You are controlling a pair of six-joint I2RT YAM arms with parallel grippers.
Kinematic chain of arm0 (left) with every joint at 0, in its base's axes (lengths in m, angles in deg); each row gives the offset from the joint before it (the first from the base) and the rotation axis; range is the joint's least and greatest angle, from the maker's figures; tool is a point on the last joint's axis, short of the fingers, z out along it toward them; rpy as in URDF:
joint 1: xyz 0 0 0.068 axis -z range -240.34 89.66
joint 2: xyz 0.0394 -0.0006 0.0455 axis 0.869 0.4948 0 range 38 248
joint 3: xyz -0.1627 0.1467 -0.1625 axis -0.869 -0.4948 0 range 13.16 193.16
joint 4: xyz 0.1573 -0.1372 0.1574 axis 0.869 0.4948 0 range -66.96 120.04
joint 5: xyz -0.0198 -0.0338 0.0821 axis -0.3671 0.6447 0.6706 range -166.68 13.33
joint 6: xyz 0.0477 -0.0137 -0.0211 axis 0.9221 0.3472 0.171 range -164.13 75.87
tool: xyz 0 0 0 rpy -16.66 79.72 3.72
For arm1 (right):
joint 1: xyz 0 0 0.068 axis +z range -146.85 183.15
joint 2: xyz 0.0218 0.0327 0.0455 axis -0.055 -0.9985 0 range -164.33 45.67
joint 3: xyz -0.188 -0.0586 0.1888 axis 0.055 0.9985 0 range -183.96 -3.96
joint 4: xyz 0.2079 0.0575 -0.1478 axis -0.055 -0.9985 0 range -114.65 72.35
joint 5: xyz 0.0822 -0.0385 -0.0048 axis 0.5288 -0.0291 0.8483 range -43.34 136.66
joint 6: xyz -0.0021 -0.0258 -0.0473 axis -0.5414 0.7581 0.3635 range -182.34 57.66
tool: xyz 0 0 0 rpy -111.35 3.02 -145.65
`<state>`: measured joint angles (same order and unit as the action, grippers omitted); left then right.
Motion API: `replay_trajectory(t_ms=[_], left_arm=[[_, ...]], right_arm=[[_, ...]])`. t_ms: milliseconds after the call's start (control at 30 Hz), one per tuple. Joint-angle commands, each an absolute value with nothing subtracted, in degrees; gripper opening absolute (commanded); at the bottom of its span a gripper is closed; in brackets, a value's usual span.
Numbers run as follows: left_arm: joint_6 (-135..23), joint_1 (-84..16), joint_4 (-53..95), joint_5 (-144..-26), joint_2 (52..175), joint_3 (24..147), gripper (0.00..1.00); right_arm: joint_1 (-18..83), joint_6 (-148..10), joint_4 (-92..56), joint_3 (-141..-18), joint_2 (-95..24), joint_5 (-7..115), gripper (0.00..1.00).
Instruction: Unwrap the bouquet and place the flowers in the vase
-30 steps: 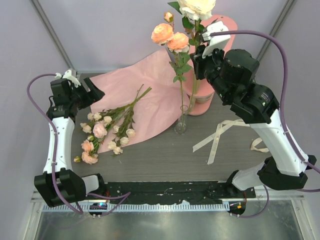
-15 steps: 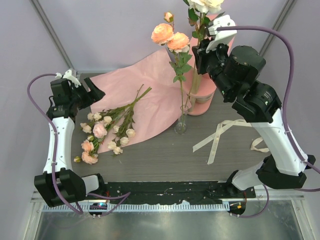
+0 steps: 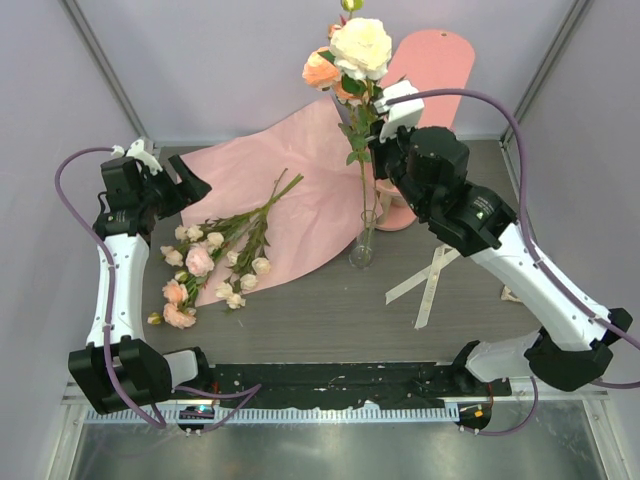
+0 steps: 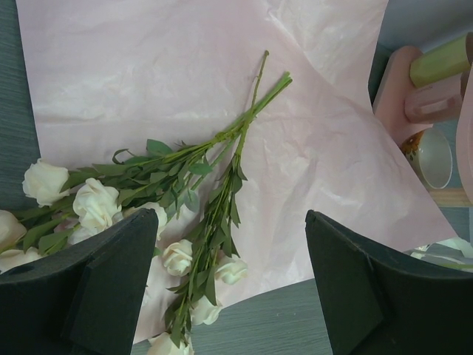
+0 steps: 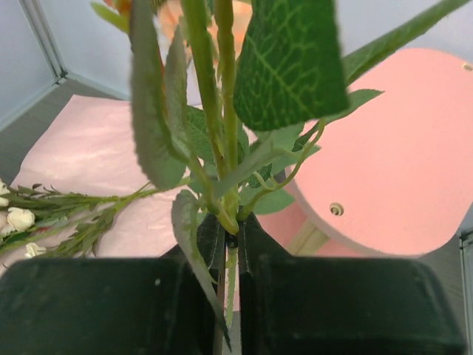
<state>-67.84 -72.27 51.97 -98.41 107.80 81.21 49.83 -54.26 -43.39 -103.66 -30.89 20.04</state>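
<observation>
The paper (image 3: 250,165), at 11 o'clock from the vase (image 3: 362,250), is seen to be thin, matt and finely creased. The vase is made of clear, glossy glass. The table (image 3: 320,310) is finished in matt grey wood grain. The ribbon (image 3: 429,285), at 4 o'clock from the vase, appears as flat cream cloth. The shelf (image 3: 440,60) is faced smooth and matt. Matt petals and veined leaves are shown by the flowers (image 4: 96,203). The fingers (image 4: 103,288) of the left gripper (image 4: 230,281) are moulded in matt black plastic.
</observation>
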Motion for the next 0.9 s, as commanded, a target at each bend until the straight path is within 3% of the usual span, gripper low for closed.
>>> replay_trajectory(t_ms=[0, 367, 867], left_arm=[[-68.3, -72.47, 48.88, -99.88, 107.61, 81.1, 0.85], [-68.39, -72.38, 48.8, -100.23, 107.79, 80.92, 0.85], [-68.39, -72.3, 48.71, -100.32, 107.87, 80.83, 0.85]], right_arm=[[49.29, -56.8, -33.66, -96.01, -24.57, 18.98, 0.01], [48.5, -60.4, -23.19, -77.19, -17.0, 19.32, 0.01], [47.8, -60.66, -13.62, -67.69, -15.33, 19.85, 0.01]])
